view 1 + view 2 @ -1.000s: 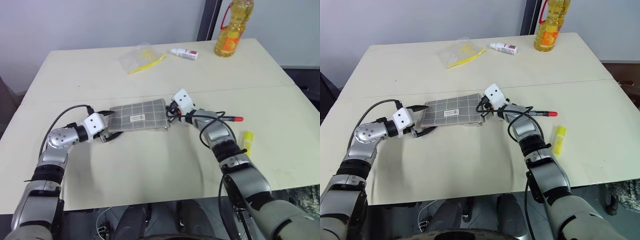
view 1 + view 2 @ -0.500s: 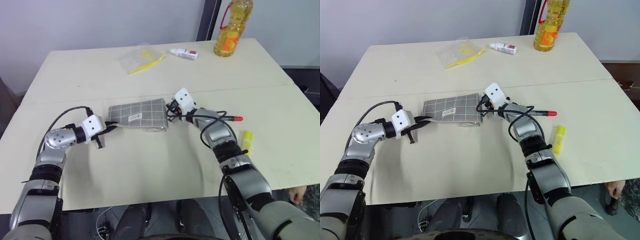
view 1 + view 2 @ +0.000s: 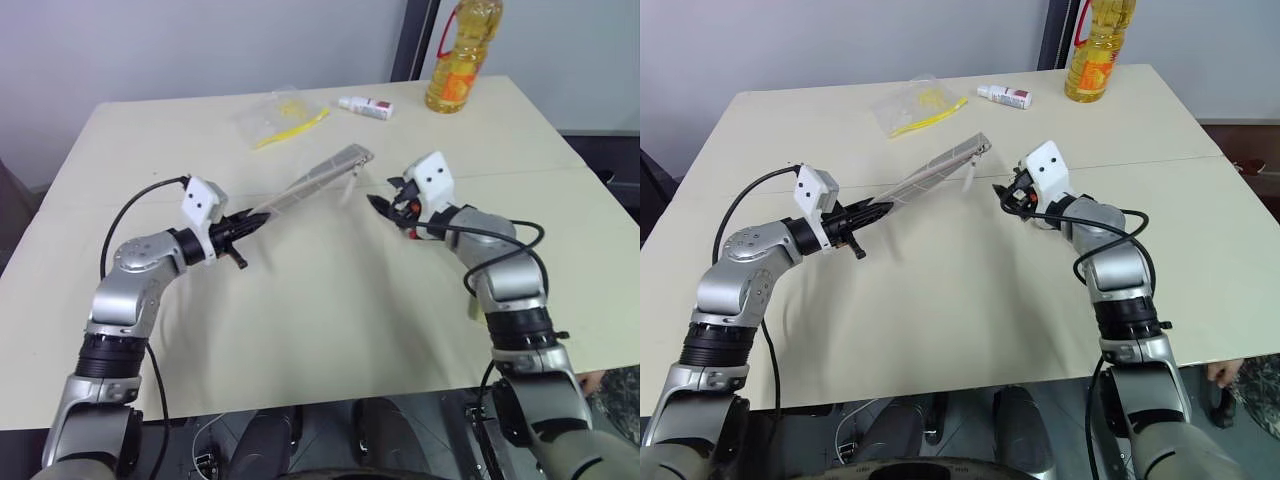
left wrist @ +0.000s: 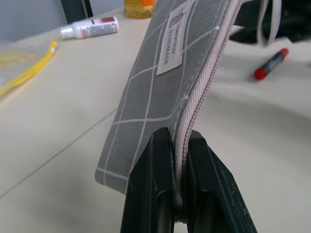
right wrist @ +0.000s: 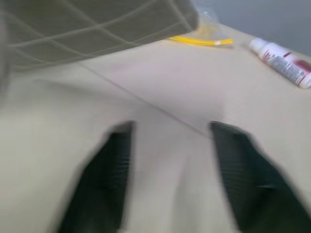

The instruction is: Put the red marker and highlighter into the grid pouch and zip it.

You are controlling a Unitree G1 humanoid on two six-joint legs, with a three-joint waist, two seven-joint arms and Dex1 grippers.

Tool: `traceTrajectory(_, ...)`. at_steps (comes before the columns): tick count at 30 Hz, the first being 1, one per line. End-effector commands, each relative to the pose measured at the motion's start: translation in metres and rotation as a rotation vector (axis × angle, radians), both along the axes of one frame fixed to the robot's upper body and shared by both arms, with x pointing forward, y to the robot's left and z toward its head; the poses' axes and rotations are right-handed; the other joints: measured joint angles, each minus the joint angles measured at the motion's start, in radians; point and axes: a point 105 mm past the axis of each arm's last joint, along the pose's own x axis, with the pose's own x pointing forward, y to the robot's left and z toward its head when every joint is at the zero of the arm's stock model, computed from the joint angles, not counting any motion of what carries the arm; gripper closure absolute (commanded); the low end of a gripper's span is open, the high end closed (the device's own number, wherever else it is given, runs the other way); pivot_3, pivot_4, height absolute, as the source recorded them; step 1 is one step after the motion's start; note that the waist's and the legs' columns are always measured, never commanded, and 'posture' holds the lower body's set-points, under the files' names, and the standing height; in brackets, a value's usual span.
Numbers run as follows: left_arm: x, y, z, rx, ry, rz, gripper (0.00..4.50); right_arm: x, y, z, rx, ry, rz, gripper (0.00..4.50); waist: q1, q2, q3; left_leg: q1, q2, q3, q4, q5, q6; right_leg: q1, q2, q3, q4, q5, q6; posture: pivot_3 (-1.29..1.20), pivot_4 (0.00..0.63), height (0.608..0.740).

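The left hand (image 4: pixel 174 194) is clamped on the zipper edge of the grid pouch (image 3: pixel 318 178), holding it raised off the surface (image 3: pixel 330 320) and slanting toward the right hand (image 3: pixel 388 205), whose fingers stand wide and empty. The red marker (image 4: pixel 270 64) lies on the surface beyond. Best to steady the pouch, then catch the zipper pull squarely.

Looks like a lab or test room w/ a staged setup, not a home: plain cream counter (image 3: pixel 330 330) against a bare pale wall (image 3: pixel 200 40), dark post (image 3: pixel 418 40) behind. Props are a mismatched mix, i.e. cooking-oil bottle (image 3: pixel 458 55), small white tube (image 3: pixel 365 105), clear plastic bag (image 3: pixel 275 110), grid pouch (image 3: pixel 315 180). No furniture or decor around.
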Motion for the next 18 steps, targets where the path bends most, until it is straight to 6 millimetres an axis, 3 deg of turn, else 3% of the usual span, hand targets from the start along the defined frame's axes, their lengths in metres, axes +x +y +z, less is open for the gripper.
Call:
traceTrajectory(1, 0.000, -0.004, 0.009, 0.018, -0.001, 0.029, 4.50, -0.012, 0.004, 0.019, 0.007, -0.052, 0.031, 0.04, 0.002, 0.000, 0.000, 0.000, 0.000, 0.000, 0.000, 0.000, 0.000, 0.000, 0.000, 0.000, 0.000, 0.000, 0.000, 0.00, 0.150, 0.740)
traceTrajectory(9, 0.000, -0.016, -0.004, 0.179, 0.062, 0.009, 4.50, -0.020, 0.000, 0.016, 0.014, -0.028, 0.014, 0.04, 0.007, 0.000, 0.000, 0.000, 0.000, 0.000, 0.002, 0.000, 0.000, 0.002, 0.000, 0.000, -0.002, 0.000, 0.000, 0.00, 0.150, 0.740)
traceTrajectory(13, -0.007, -0.016, -0.015, 0.326, 0.018, -0.034, 4.50, -0.015, -0.010, 0.004, -0.051, 0.013, -0.028, 0.04, 0.007, -0.001, 0.000, 0.000, 0.000, 0.000, 0.000, 0.000, 0.000, 0.001, -0.001, 0.000, -0.002, 0.000, 0.000, 0.00, 0.150, 0.740)
traceTrajectory(18, -0.017, -0.012, -0.028, 0.350, 0.036, -0.051, 4.50, -0.005, -0.027, -0.002, -0.082, 0.021, -0.109, 0.04, 0.008, -0.001, 0.000, 0.000, 0.000, 0.000, -0.001, 0.000, 0.000, 0.001, -0.001, 0.000, -0.004, 0.000, -0.001, 0.00, 0.150, 0.740)
